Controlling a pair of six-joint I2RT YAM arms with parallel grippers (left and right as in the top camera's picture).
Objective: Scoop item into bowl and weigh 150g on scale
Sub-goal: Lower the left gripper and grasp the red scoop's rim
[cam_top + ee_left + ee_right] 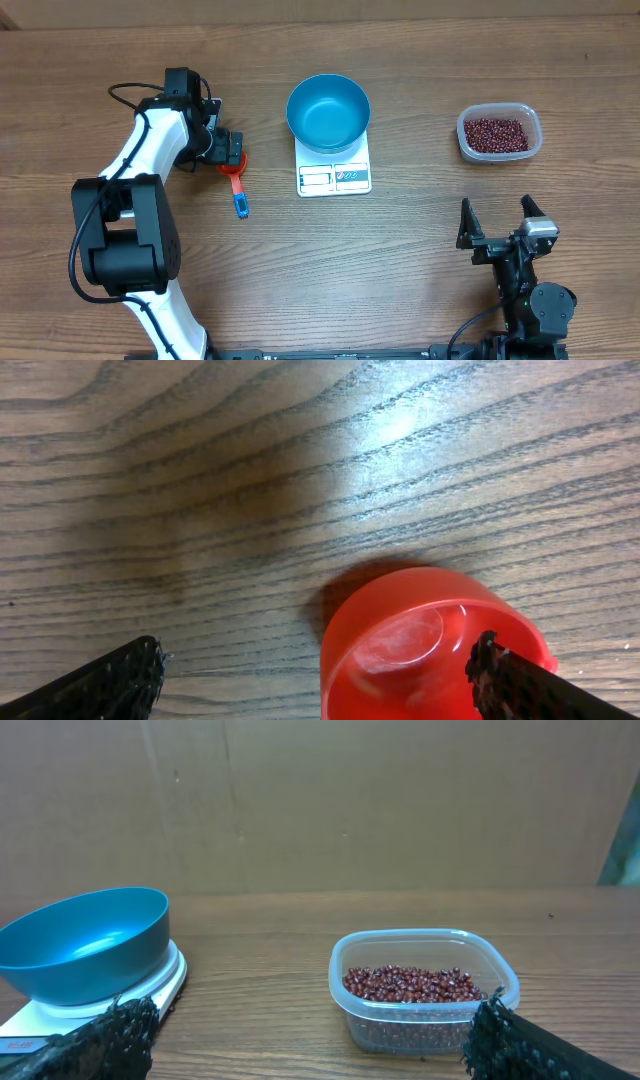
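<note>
A brown wooden worktop (400, 260) with dark, wavy grain fills the overhead view. Along its far edge stands a plain tan backing board (350, 800), possibly cardboard, with a faint vertical seam. At the right edge of the right wrist view, a narrow greenish strip (625, 850) shows past the board, too blurred to identify. A soft pale sheen (400, 430) of light lies on the wood in the left wrist view.
</note>
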